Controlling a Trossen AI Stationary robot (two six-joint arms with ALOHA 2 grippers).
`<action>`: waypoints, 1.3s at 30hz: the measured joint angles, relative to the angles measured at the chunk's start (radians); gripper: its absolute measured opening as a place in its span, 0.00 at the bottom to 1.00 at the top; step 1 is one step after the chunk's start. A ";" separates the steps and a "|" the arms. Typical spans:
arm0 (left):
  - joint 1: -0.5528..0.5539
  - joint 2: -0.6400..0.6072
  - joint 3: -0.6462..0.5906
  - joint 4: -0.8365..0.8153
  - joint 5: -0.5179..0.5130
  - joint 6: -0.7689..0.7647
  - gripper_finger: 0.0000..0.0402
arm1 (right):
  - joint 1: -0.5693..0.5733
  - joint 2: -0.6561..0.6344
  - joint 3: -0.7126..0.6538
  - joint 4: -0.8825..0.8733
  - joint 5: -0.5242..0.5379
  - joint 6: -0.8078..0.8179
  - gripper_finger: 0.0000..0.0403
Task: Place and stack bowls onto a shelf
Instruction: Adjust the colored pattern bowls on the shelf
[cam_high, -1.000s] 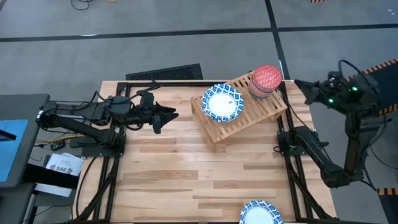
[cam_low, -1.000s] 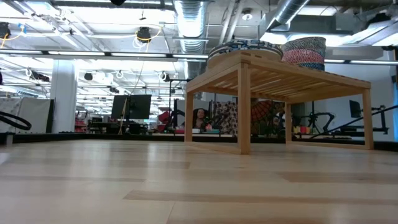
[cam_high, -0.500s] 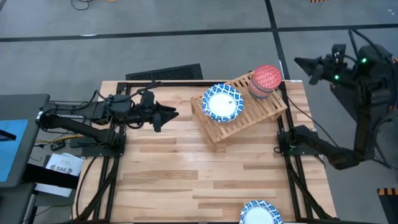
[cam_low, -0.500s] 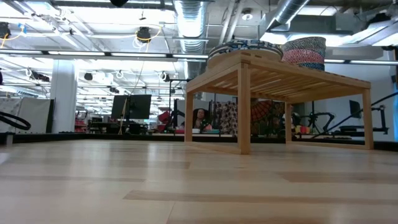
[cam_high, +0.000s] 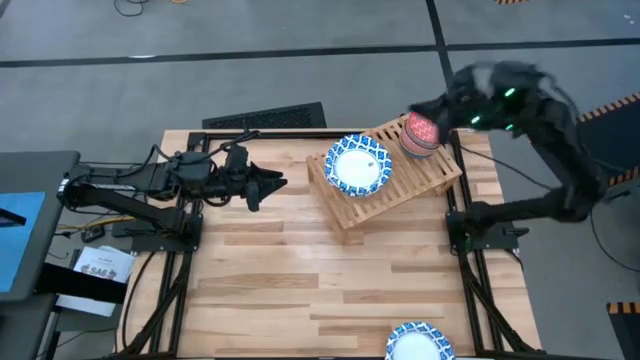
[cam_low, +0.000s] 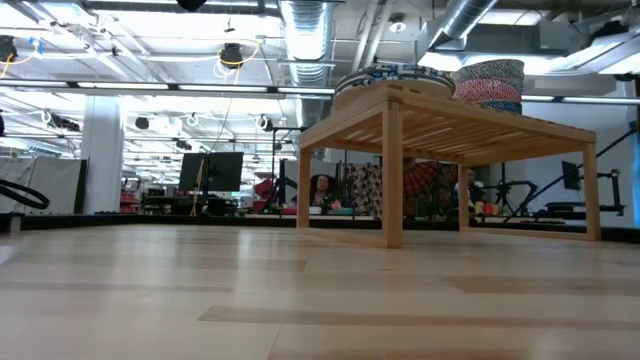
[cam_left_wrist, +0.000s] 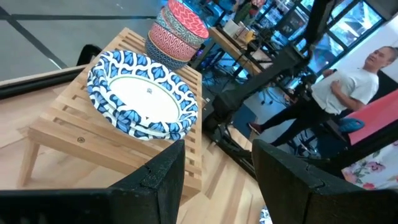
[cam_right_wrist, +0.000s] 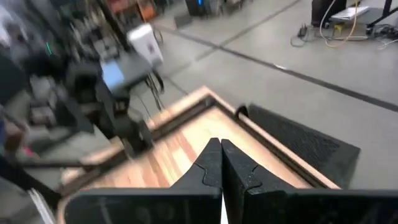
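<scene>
Left gripper (cam_high: 277, 183) open, low; right gripper (cam_high: 418, 108) closed, raised.

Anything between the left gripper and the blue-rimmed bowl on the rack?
Nothing visible. The left gripper is open, and only bare tabletop lies between it and the blue-rimmed bowl on the shelf.

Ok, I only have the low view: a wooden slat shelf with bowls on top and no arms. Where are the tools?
Observer: The left tool is open, over the wooden tabletop, to the left of the light wooden slat shelf and apart from it.
Operator: And the right one?
Observer: The right tool is shut and empty. Its arm is above the shelf's end that holds the stack of small patterned bowls topped by a red one.
Operator: Any bowl off the shelf?
Observer: Yes, one wide blue-and-white rimmed bowl lies on the tabletop at the bottom edge of the high view.
</scene>
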 joint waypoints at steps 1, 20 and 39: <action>0.000 0.000 0.000 0.000 0.001 0.009 0.42 | 0.074 0.013 0.000 -0.006 0.080 -0.004 0.04; 0.064 -0.085 0.001 -0.010 0.137 0.161 0.42 | 0.882 0.221 -0.283 -0.509 1.390 1.279 0.04; 0.070 -0.138 0.000 -0.053 0.055 0.342 0.42 | 0.739 0.338 -0.332 -0.660 1.419 1.437 0.04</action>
